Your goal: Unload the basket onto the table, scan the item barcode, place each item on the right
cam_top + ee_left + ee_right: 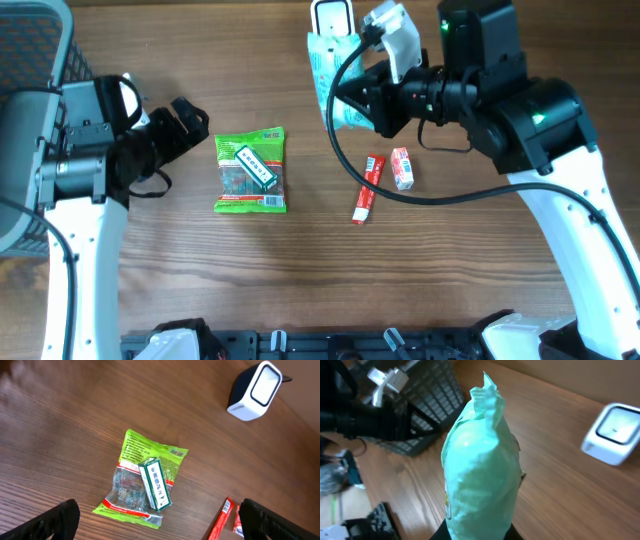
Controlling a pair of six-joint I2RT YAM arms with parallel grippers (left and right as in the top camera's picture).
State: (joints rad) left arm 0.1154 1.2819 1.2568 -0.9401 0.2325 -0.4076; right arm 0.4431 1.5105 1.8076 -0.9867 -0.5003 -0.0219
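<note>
My right gripper (pixel 350 100) is shut on a pale mint-green bag (pixel 328 70), which it holds up just below the white scanner (pixel 333 15) at the table's far edge. In the right wrist view the bag (pixel 480 470) stands upright out of my right gripper (pixel 480 532) and hides its fingertips; the scanner (pixel 615 432) lies to the right. My left gripper (pixel 188 145) is open and empty, just left of a green snack packet (pixel 250 172). A small green-and-white box (pixel 155 484) rests on that packet (pixel 135 455), ahead of my left gripper (pixel 162 525).
A red stick pack (pixel 367 188) and a small red-and-white box (pixel 402 168) lie side by side right of the packet. A dark wire basket (pixel 40 40) fills the far left corner. The scanner (pixel 255 390) also shows in the left wrist view.
</note>
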